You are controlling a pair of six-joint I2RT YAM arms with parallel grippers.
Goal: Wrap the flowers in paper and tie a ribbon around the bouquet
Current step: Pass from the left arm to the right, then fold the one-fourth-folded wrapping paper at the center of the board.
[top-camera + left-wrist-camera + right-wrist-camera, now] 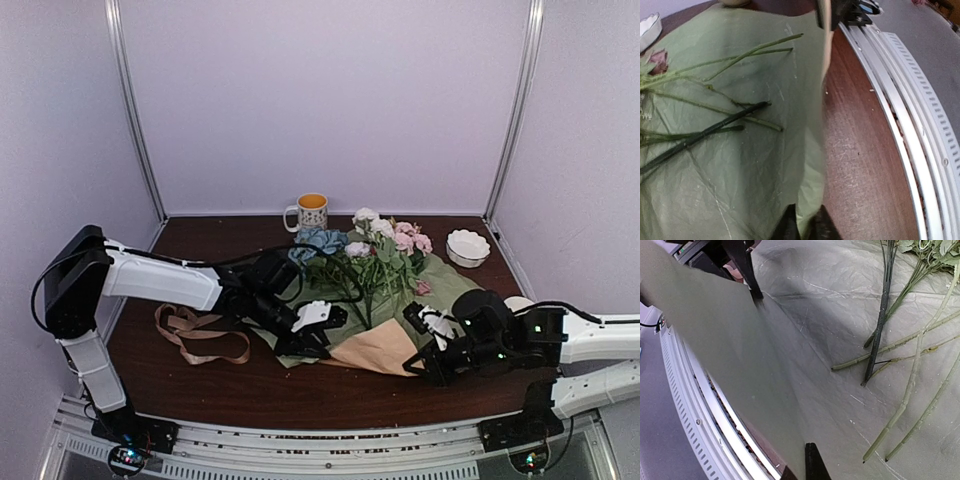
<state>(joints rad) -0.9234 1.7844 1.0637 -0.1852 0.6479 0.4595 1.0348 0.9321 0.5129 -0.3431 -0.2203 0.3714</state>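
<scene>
Both grippers are at the paper: the left gripper is almost closed around an edge of the green sheet, and the right gripper is fully closed on a lifted fold. The flowers lie on this paper, on the desk.

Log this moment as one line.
stage: wrapping; left jaws: slightly open around paper edge; right jaws: shut on paper fold; flowers: lying on paper

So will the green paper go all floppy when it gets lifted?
Probably floppy: the green paper bends in a loose fold where lifted. Likely light: the right pincer holds up a big flap by one edge. It may crumple easily, since creases show all over.
</scene>
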